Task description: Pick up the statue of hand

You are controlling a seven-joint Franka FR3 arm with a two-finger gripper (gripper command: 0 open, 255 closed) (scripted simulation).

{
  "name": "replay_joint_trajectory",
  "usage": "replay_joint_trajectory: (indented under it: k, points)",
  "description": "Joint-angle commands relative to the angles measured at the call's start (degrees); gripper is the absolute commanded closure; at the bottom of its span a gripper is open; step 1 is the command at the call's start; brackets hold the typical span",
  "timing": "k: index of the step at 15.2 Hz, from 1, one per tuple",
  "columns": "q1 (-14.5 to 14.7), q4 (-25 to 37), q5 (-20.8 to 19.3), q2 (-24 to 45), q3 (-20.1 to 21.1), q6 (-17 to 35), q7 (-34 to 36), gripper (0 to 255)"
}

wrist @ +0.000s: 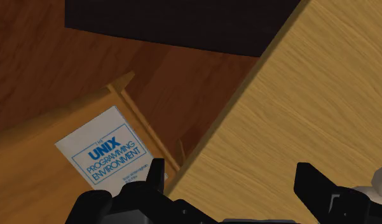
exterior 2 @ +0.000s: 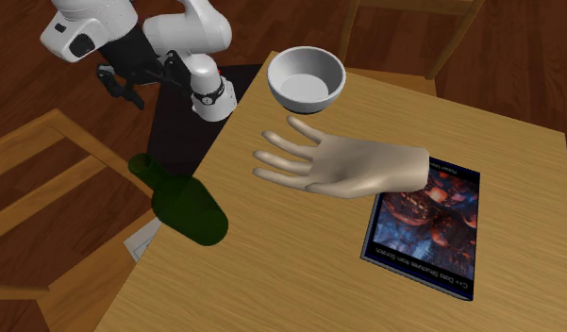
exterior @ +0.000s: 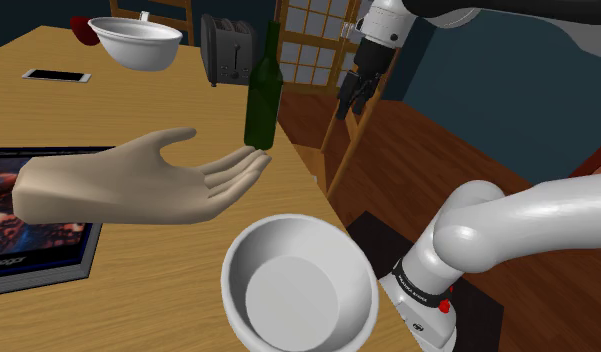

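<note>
The hand statue (exterior: 138,182) is a pale beige open hand lying palm up on the wooden table (exterior: 138,110), its wrist resting over a dark-covered book (exterior: 38,240). In the second exterior view the hand statue (exterior 2: 352,165) lies between a white bowl and that book (exterior 2: 427,226). My black gripper (exterior: 348,100) hangs off the table's side, above the floor next to a wooden chair and well away from the statue. In the wrist view the gripper (wrist: 232,184) is open with nothing between its fingers (wrist: 154,178), which straddle the table's edge (wrist: 297,108).
A dark green bottle (exterior: 263,95) stands near the table edge between gripper and statue. A white bowl (exterior: 298,285) sits by the stand, another bowl (exterior: 136,42), a toaster (exterior: 228,48) and a phone (exterior: 56,76) farther back. A white UNIX book (wrist: 110,156) lies on the chair.
</note>
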Motion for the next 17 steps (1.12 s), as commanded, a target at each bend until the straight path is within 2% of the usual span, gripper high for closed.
replay_joint_trajectory:
  k: [1, 9, 13, 17]
  points:
    - [0.0, 0.0, 0.0, 0.0, 0.0, 0.0, 0.0, 0]
    - [0.29, -2.63, 8.83, -0.04, 12.64, 6.64, 22.81, 0]
    - [-0.3, -1.09, 12.16, 3.1, 19.31, 10.74, 34.12, 0]
    - [-1.92, 2.31, 13.88, 8.04, 26.11, 14.96, 45.54, 0]
